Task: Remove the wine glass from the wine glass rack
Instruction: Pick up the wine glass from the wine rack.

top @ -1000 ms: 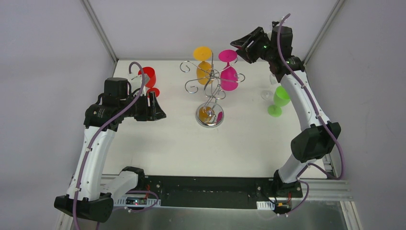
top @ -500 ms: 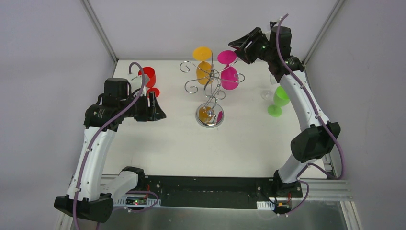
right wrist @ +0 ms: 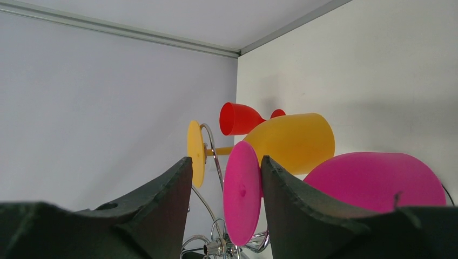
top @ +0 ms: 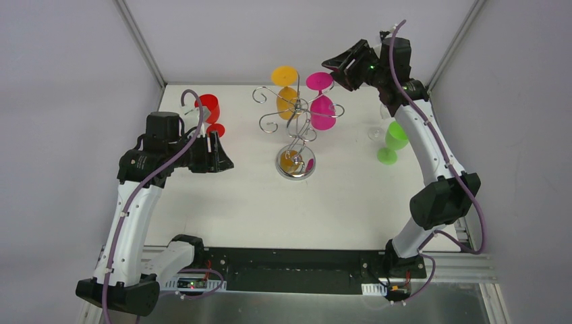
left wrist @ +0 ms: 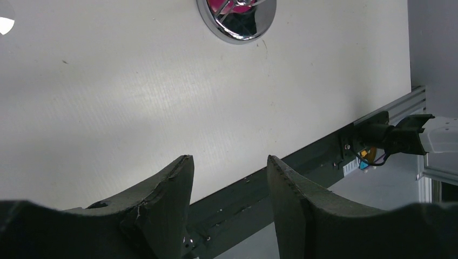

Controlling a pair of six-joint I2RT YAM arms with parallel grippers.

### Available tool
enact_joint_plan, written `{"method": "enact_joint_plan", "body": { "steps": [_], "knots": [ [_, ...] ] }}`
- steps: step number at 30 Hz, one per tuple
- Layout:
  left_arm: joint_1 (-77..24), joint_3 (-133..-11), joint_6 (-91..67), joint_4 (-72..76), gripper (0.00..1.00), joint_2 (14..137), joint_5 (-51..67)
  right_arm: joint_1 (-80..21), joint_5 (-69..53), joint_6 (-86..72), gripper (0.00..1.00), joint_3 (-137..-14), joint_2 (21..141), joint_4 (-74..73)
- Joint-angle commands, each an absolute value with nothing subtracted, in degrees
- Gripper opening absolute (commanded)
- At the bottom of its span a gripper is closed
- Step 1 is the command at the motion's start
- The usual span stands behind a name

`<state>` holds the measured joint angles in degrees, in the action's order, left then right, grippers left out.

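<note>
pink wine glass (top: pixel 323 108) hanging bowl-down on the wine glass rack (top: pixel 297 128), mid-table toward the far edge. right gripper (right wrist: pixel 227 162) spread at its foot, pinching nothing. close softly on the foot, slide outward along the wire, clear of the orange glass (top: pixel 287 101). left gripper (left wrist: pixel 229 159) spread, empty.

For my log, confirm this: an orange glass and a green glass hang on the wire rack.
Not quite: the top external view shows the orange glass and a pink glass on the wine glass rack; the green glass stands on the table.
</note>
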<state>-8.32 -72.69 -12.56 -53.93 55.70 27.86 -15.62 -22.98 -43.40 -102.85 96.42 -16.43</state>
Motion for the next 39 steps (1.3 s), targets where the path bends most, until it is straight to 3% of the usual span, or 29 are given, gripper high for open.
{"method": "enact_joint_plan", "body": {
  "steps": [1, 33, 39],
  "knots": [
    [-8.7, -72.2, -11.7, -54.3, 0.54, 54.7, 27.3, -16.8, -26.7, -42.8, 0.52, -105.3, 93.1, -19.7],
    [-8.7, -71.9, -11.5, -54.3, 0.54, 55.1, 27.3, -17.3, -27.0, -40.5, 0.52, -107.4, 93.9, -23.2],
    [-8.7, -71.7, -11.5, -54.3, 0.54, 55.1, 27.2, -17.3, -27.4, -39.6, 0.48, -107.2, 94.3, -25.3]
  ]
}}
